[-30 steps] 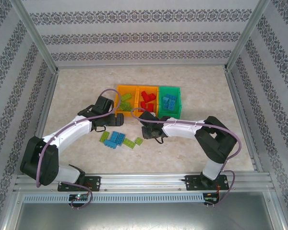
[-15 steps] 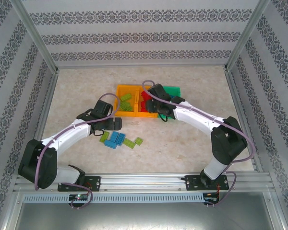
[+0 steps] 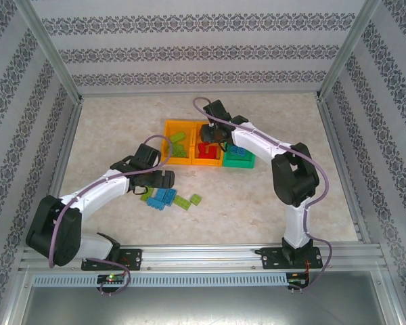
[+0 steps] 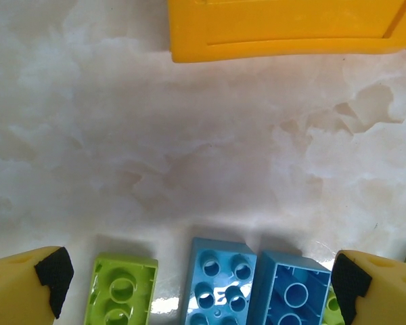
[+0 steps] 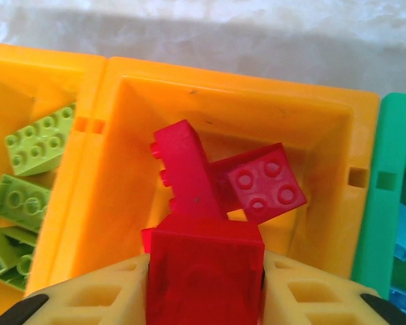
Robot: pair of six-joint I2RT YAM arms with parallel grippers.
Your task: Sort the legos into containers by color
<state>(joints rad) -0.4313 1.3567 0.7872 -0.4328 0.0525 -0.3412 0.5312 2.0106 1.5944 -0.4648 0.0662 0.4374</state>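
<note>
You've got red legos (image 5: 264, 183) in an orange-yellow bin (image 5: 115, 169), lime legos (image 5: 37, 142) in another orange-yellow bin (image 5: 27, 68), blue legos (image 3: 240, 152) in the green bin (image 5: 390, 203); table (image 3: 291, 135) marbled beige.

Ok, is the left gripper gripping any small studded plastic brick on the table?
No, the left gripper stands wide open, a lime green brick and blue bricks lying between its fingertips.

Left end effector (image 4: 201, 281) spread wide, right arm (image 3: 257, 141) stretched forward, right end effector (image 5: 203, 298) pinching red lego (image 5: 203, 267)
</note>
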